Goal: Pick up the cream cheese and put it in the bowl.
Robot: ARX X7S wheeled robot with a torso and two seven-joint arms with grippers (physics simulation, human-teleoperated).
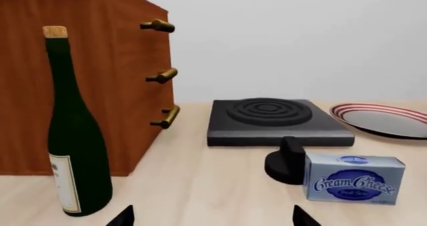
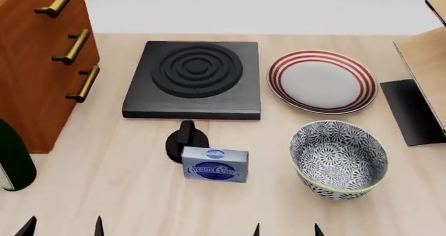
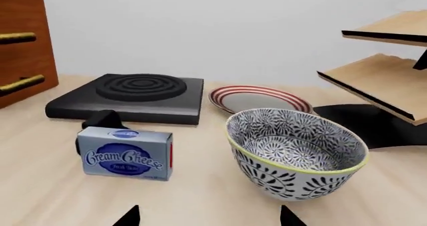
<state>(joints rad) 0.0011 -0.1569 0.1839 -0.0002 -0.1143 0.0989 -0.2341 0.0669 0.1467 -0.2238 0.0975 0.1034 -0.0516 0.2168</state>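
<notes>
Beside bowl (image 2: pixel 339 158) — cream cheese (image 2: pixel 215 164), apart

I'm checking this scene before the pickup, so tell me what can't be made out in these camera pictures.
- Both grippers: only the fingertips show at the lower frame edges in every view; the rest is cut off.
- Stove knob: partly hidden behind the cream cheese in the head and right wrist views.
- Wine bottle: head view crops it at the left edge; its label faces partly away in the left wrist view.
- Shelf: cut off by the right edge.
- Bowl: absent from the left wrist view.

Plain white wall (image 2: pixel 279 9), wooden cabinet (image 2: pixel 35 63)
</notes>
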